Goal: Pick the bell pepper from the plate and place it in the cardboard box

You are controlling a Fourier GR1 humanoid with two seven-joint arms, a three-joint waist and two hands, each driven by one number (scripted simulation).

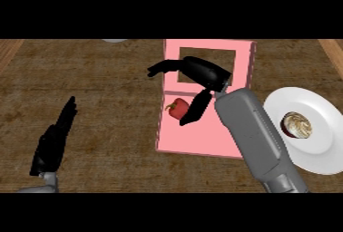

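The red bell pepper [175,108] lies inside the pink cardboard box [201,140], near its left wall. My right hand [204,72] hovers over the box's middle, open. Its fingers [161,68] stretch left past the box's edge, and the thumb [194,108] hangs down just right of the pepper, which it touches or nearly touches. Nothing is held in that hand. At the right edge stands the white plate [321,149], carrying only a small round brown and cream item [296,125]. My left hand [57,136] rests open at the lower left, fingers pointing up.
The box's far half has a square opening [208,56] showing the counter through it. A grey rounded object [114,40] peeks in at the top edge. Wooden trim runs along the counter's left [8,52] and right [333,50] sides.
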